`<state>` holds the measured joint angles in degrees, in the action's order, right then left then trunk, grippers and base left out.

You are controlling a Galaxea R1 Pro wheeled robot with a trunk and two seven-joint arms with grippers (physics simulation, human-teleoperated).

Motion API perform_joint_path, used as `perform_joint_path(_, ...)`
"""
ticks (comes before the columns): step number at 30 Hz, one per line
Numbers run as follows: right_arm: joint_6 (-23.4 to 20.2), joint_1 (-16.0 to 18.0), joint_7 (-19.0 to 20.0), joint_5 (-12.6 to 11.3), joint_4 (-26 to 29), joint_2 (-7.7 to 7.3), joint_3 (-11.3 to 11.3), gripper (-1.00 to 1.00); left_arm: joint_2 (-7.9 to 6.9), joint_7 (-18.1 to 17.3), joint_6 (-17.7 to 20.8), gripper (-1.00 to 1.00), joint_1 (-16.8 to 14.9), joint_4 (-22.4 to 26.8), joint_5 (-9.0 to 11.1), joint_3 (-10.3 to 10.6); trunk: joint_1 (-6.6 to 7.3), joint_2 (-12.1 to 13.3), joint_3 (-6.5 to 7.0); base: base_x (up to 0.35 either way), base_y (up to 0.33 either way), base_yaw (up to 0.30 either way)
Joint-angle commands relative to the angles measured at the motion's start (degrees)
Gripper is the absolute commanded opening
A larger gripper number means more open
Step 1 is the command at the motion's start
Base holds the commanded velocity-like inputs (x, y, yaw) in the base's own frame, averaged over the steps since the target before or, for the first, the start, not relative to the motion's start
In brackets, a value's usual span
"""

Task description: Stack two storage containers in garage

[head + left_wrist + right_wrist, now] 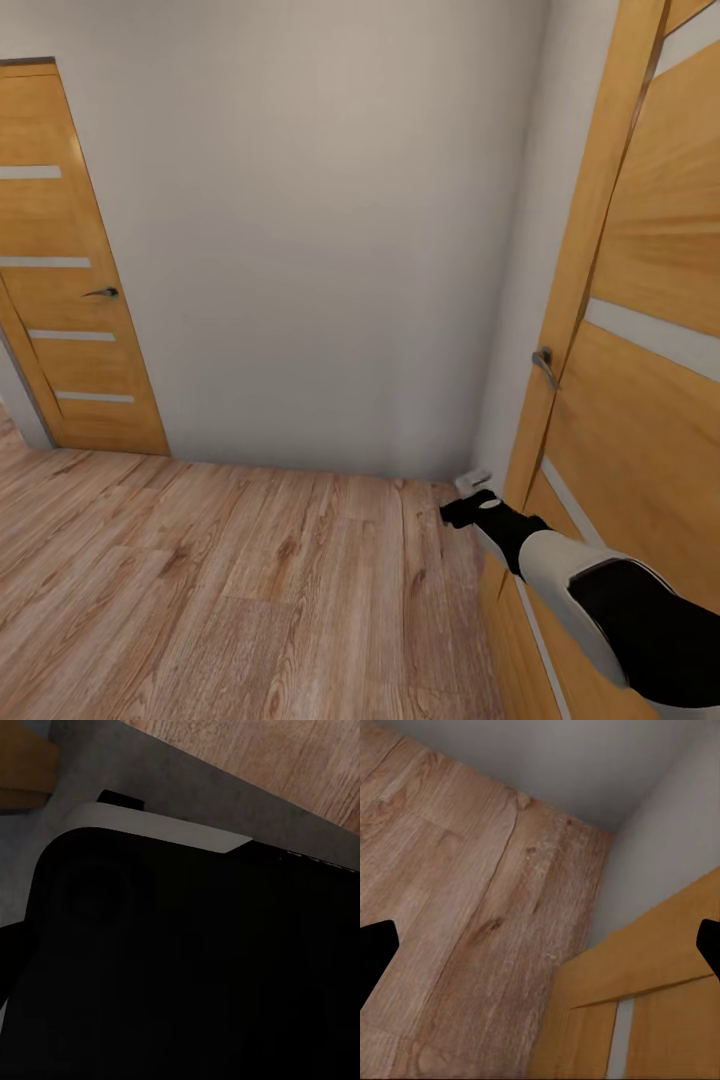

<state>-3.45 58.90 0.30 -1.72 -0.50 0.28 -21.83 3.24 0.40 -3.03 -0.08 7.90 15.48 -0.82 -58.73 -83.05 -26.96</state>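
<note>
The two storage containers and the garage are out of view. I face a corner of a corridor with a pale wood-plank floor [220, 590]. My right arm reaches forward low at the right, and my right gripper [458, 503] hangs just above the planks, close to the foot of a wooden door [640, 400]. In the right wrist view its black fingertips [375, 960] stand far apart at the two sides of the picture, so the right gripper [540, 952] is open with nothing between them. The left wrist camera looks onto my own dark body [187, 967].
A plain grey-white wall [320, 230] closes the corridor ahead. A shut wooden door [70, 270] with a dark handle [103, 293] stands at the far left. The near right door has a metal handle [545, 365] and stands very close to my right arm.
</note>
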Motion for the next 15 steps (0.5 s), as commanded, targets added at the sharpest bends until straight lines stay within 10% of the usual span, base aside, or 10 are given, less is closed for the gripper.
perform_joint_path(1, 0.1, -0.2, 1.2, -0.2, -0.6, -0.12, -0.4, 1.00, 0.02, 0.0, -0.1, 1.00, 0.0, 0.0, 0.3, -0.1, 0.00, 0.0, -0.06, 0.000, 0.000, 0.000)
perform_joint_path(6, 0.2, -4.4, 4.9, -0.2, -1.3, -0.80, -0.4, 1.00, 0.02, 0.0, -0.1, 1.00, 0.0, 0.0, 0.3, -0.1, 0.00, 0.0, -0.06, 0.000, 0.000, 0.000)
perform_joint_path(15, 0.6, -24.8, 12.2, -0.3, -1.4, -4.87, -0.3, 1.00, 0.02, 0.0, -0.1, 1.00, 0.0, -0.1, 0.3, 0.0, 0.00, 0.0, -0.06, 0.000, 0.000, 0.000)
